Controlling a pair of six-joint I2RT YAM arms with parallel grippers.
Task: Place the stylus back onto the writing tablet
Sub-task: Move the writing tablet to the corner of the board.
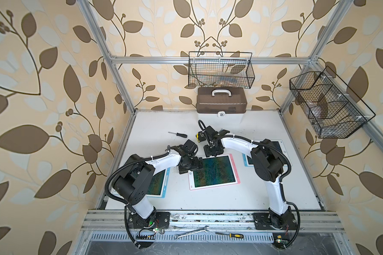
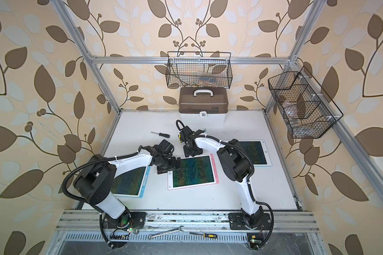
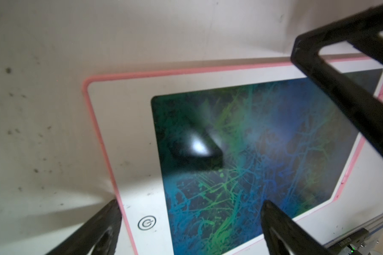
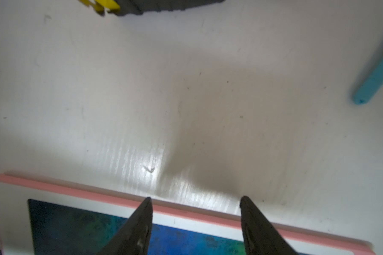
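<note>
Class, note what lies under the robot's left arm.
A blue-framed writing tablet with green scribbles. The left arm covers much of it, so anything on that part is hidden.

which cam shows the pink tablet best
A top view: the pink tablet shows nearly whole, one corner covered. Left wrist shows most of it; right wrist only one pink edge.
</note>
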